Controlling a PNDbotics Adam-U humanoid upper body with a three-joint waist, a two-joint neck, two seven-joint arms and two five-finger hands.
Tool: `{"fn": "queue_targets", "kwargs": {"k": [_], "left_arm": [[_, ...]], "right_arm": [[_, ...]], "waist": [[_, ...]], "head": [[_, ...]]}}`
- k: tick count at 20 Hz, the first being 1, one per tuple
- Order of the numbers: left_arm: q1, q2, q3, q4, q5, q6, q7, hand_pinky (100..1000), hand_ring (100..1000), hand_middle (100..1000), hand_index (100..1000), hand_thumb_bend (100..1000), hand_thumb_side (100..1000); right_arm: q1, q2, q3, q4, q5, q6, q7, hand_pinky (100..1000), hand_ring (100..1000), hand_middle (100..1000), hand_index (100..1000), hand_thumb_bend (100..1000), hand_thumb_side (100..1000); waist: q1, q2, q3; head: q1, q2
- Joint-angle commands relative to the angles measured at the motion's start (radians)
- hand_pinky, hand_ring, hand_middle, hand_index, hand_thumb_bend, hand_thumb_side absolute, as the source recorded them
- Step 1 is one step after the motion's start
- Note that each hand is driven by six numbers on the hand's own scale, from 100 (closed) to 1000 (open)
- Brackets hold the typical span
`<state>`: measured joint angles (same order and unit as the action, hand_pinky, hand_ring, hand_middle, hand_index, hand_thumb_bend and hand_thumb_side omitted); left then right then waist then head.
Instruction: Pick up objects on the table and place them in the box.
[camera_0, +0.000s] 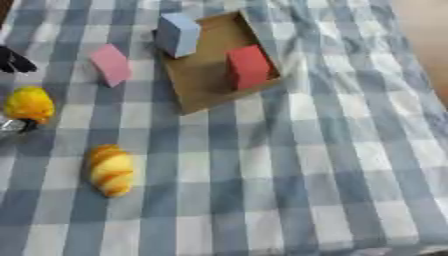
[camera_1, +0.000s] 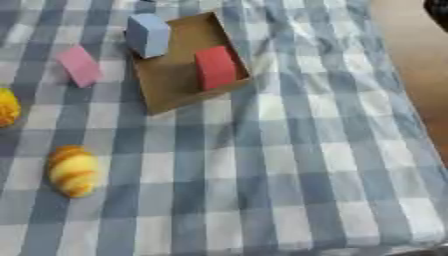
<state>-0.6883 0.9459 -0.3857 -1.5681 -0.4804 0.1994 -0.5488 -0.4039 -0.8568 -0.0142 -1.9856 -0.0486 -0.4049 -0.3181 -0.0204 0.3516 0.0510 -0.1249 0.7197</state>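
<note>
Left eye view shows a table under a blue and white checked cloth (camera_0: 289, 175). A shallow cardboard box (camera_0: 206, 82) lies open toward the far side, turned at an angle. Inside it a red block (camera_0: 248, 67) stands near the right wall, and a pale blue block (camera_0: 178, 34) sits at the far left corner, leaning over the rim. Just left of the box, on the cloth, stands a pink block (camera_0: 111, 64), tilted. Nearer the front lies a yellow and orange striped croissant-shaped toy (camera_0: 109, 170), well apart from the box. At the left edge sits a round yellow thing (camera_0: 29, 104); a silver and black part touches its lower side, and black fingers of the left hand (camera_0: 13, 60) poke in above it. Whether those fingers are spread or closed I cannot tell.

Right eye view gives the same layout shifted leftward, with the yellow thing cut by the edge. Bare brown tabletop (camera_1: 420, 65) shows beyond the cloth on the right. A dark shape sits in the top right corner, too little to identify.
</note>
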Motion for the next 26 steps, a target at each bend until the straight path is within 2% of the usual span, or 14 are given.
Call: {"fn": "queue_targets", "kwargs": {"k": [1,7,13,14,16,19,22,26], "left_arm": [[-0.016,0.012,0.007,0.026,-0.021,-0.010,0.002,870,825,775,825,459,238],[-0.028,0.002,-0.005,0.050,-0.081,-0.026,0.000,865,828,779,835,417,212],[-0.029,-0.003,-0.008,0.062,-0.129,-0.033,-0.016,855,822,771,816,257,134],[-0.030,-0.004,-0.008,0.062,-0.132,-0.033,-0.019,851,820,769,811,204,100],[-0.032,-0.005,-0.010,0.063,-0.141,-0.033,-0.025,841,813,763,807,108,100],[-0.034,-0.008,-0.012,0.065,-0.154,-0.033,-0.026,825,802,751,785,100,100],[-0.034,-0.009,-0.018,0.062,-0.172,-0.037,-0.015,792,765,705,751,100,192],[-0.030,-0.006,-0.021,0.029,-0.192,-0.040,0.013,772,734,664,718,100,258]], "right_arm": [[-0.009,-0.014,-0.010,-0.014,-0.007,0.004,-0.002,733,723,697,763,100,522],[-0.006,-0.005,-0.008,-0.014,-0.009,0.010,0.003,732,721,694,762,100,519],[-0.004,0.004,-0.007,-0.014,-0.015,0.011,0.008,734,722,695,763,100,519],[-0.005,0.005,-0.006,-0.014,-0.016,0.010,0.010,734,722,695,763,100,520],[-0.005,0.007,-0.005,-0.014,-0.020,0.008,0.014,735,723,695,763,100,518],[-0.006,0.010,-0.004,-0.014,-0.026,0.005,0.020,736,724,696,763,100,518],[0.002,0.011,-0.006,-0.014,-0.031,-0.005,0.024,736,724,696,763,100,520],[0.008,0.013,-0.009,-0.014,-0.037,-0.012,0.026,736,725,696,764,100,524]], "waist": [[0.001,-0.016,-0.002],[0.002,-0.014,-0.002],[0.002,-0.013,-0.002],[0.003,-0.013,-0.002],[0.003,-0.013,-0.004],[0.004,-0.014,-0.008],[0.004,-0.016,-0.013],[0.006,-0.019,-0.016]], "head": [[0.001,-0.010],[0.003,-0.008],[0.006,-0.009],[0.006,-0.009],[0.008,-0.009],[0.008,-0.007],[0.008,-0.006],[0.001,-0.003]]}}
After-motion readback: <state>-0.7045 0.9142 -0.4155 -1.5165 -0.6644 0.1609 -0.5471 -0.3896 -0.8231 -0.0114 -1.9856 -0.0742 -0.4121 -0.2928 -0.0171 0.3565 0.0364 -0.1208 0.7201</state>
